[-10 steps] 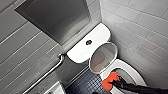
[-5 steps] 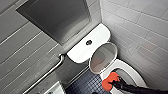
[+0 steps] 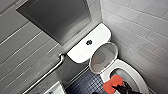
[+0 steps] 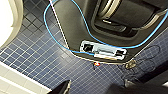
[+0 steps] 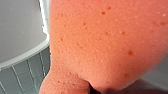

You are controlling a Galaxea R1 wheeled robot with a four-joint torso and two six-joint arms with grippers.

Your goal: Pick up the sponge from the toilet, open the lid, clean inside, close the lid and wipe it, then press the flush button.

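The toilet (image 3: 100, 35) is standing in a tiled corner, its lid (image 3: 103, 57) leaning open against the cistern. The sponge (image 3: 113, 83) is hanging over the bowl's rim, the right gripper (image 3: 122, 88) pinching it. The left gripper is open and empty.

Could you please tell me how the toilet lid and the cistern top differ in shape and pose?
The smooth oval toilet lid stands raised, greyish underside showing; the glossy white rounded-rectangular cistern top lies flat. The lid is plain; the cistern top carries a small dark round flush button. Both are white-edged and rounded.
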